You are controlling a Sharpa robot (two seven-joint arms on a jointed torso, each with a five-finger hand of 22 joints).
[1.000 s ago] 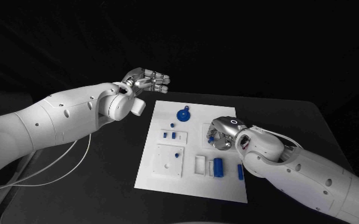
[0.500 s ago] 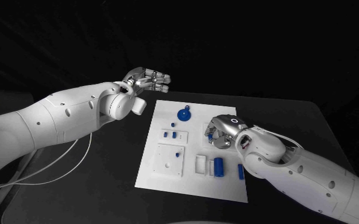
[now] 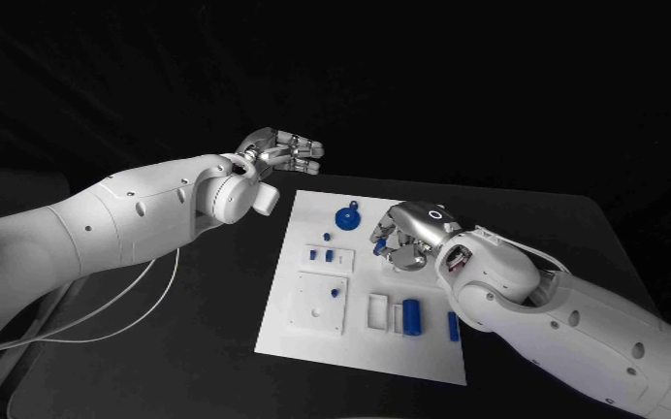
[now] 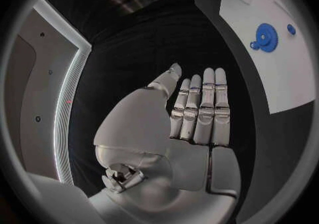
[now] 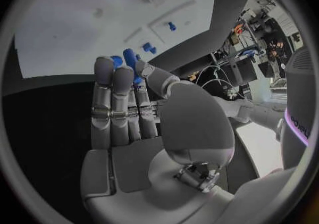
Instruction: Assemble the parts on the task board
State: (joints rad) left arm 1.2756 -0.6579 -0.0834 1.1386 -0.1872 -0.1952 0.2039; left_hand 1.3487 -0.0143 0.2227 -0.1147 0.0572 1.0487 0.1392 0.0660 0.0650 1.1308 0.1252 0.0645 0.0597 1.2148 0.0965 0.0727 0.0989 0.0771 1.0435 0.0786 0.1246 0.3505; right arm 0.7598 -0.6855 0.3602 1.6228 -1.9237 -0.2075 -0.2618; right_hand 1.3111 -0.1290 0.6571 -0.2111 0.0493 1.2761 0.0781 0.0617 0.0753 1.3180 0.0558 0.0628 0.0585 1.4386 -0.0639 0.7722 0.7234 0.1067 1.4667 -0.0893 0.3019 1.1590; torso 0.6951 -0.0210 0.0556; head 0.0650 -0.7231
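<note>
The board (image 3: pixel 367 341), a white plate, lies on the black desk (image 3: pixel 209 341) with its long axis running from the near edge away toward the far edge, leaning slightly to the right at the far end. On it lie the blue parts: a gear (image 3: pixel 345 216) near the far end, 2 small pegs (image 3: pixel 323 255) on a raised white block just nearer, 1 small piece (image 3: pixel 333 292) on a larger white block, and toward the near right a cylinder (image 3: pixel 411 317) and a thin bar (image 3: pixel 452 326), both with their long axes along the board's length.

The right arm comes in low from the near right, and the right hand (image 3: pixel 405 241) sits over the board's right side, just right of the gear, palm turned down. In the right wrist view its fingers (image 5: pixel 113 101) are close together and curl forward, with a small blue part (image 5: pixel 127 60) at their tips against the thumb; the hand appears to be pinching it.

The left arm reaches in from the left, and the left hand (image 3: pixel 284 152) hangs in the air beyond the board's far left corner, well apart from the parts. In the left wrist view its fingers (image 4: pixel 202 107) are straight and side by side, thumb alongside, holding nothing.

No writing can be read anywhere.
</note>
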